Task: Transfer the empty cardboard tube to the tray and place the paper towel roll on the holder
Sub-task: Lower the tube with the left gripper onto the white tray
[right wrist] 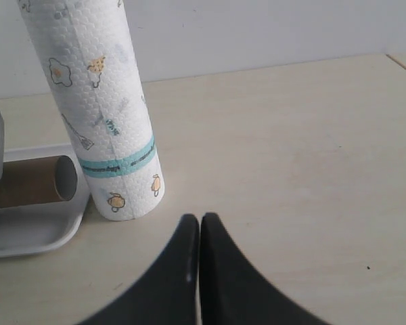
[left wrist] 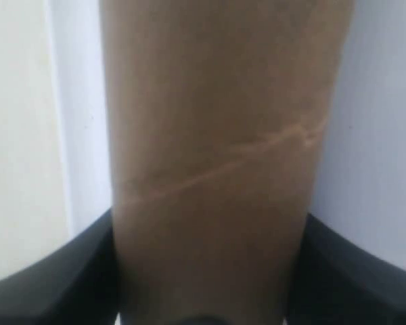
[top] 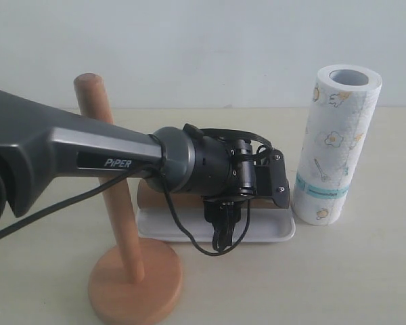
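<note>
The empty cardboard tube (left wrist: 213,135) is plain brown and lies lengthwise over the white tray (top: 274,232). My left gripper (left wrist: 210,227) is shut on it, one dark finger (left wrist: 88,271) pressed against each side. In the exterior view the left gripper (top: 223,227) points down into the tray, and one tube end (top: 144,194) shows past the post. The paper towel roll (top: 335,145) stands upright just right of the tray. The wooden holder (top: 111,183) stands bare at the front left. In the right wrist view my right gripper (right wrist: 200,220) is shut and empty, well above the table near the roll (right wrist: 98,115), with the tube's open end (right wrist: 37,179) above the tray (right wrist: 34,233).
The left arm's long grey link (top: 68,152) crosses in front of the holder's post. A black cable (top: 183,233) hangs from the wrist over the tray's front rim. The holder's round base (top: 135,281) sits near the table's front edge. A white wall runs behind the table.
</note>
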### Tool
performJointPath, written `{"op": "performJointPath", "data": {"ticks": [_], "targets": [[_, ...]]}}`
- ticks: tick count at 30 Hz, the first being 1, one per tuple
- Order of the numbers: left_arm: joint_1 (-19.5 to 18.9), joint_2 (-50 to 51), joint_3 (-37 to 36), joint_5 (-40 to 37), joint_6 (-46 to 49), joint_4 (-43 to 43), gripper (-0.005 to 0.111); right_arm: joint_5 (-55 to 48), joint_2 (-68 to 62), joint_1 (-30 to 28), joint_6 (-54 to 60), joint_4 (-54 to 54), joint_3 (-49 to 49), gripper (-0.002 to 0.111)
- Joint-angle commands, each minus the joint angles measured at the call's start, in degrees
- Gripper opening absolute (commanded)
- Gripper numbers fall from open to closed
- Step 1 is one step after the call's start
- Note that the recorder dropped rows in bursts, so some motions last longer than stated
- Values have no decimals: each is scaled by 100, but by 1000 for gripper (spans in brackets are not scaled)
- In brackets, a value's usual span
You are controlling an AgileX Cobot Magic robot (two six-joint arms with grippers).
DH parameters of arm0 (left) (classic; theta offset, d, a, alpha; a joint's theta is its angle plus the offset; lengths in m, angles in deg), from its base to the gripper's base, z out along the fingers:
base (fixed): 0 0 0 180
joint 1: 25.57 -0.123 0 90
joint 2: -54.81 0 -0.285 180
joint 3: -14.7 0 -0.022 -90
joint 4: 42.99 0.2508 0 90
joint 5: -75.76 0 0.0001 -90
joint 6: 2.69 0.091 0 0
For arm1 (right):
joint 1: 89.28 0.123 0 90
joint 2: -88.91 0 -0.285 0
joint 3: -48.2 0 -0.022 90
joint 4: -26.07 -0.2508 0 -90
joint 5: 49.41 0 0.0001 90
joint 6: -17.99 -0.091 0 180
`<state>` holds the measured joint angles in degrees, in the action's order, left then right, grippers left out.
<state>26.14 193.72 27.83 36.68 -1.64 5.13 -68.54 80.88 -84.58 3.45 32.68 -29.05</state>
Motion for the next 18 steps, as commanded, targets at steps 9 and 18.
{"op": "performJointPath", "data": {"ticks": [9,18], "targets": [[16,30,20,-141,-9,-36,72,26,24,-17,9,22,4,0],[26,30,20,-211,-9,94,72,26,24,-17,9,22,4,0]]}}
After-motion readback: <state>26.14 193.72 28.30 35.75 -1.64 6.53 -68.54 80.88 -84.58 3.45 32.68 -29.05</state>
